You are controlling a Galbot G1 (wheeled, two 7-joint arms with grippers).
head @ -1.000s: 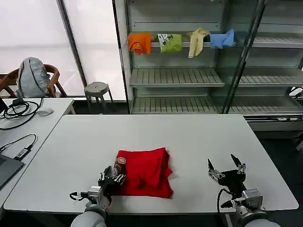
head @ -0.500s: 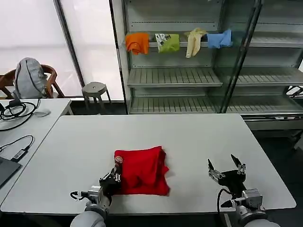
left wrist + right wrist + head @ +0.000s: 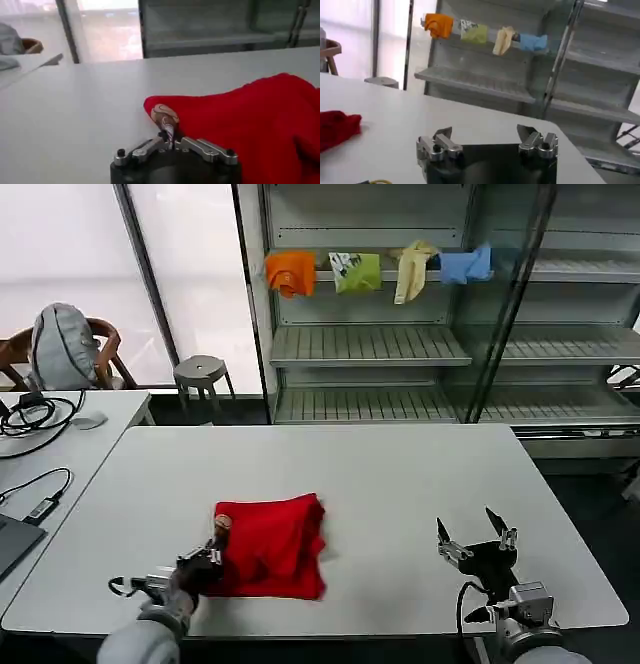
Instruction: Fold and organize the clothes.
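Observation:
A bright red T-shirt (image 3: 270, 546) lies folded into a rough square near the front of the white table (image 3: 400, 474), a bit of its brown print showing at its left corner (image 3: 164, 114). My left gripper (image 3: 205, 564) is shut on that corner of the T-shirt (image 3: 250, 115), pinching the printed fabric between its fingertips (image 3: 169, 135). My right gripper (image 3: 476, 536) stands open and empty near the table's front right, well apart from the shirt (image 3: 337, 127); in its wrist view the gripper (image 3: 485, 137) has bare table between its fingers.
A metal shelf unit (image 3: 400, 344) behind the table carries orange (image 3: 292, 272), green (image 3: 358, 272), cream (image 3: 412, 269) and blue (image 3: 465, 264) garments. A second desk (image 3: 60, 454) with cables stands at the left, with a stool (image 3: 202, 374) and a chair (image 3: 65, 349) beyond.
My left gripper has pulled the red T-shirt to the left along the table's front, still holding its corner. The right gripper has stayed in place.

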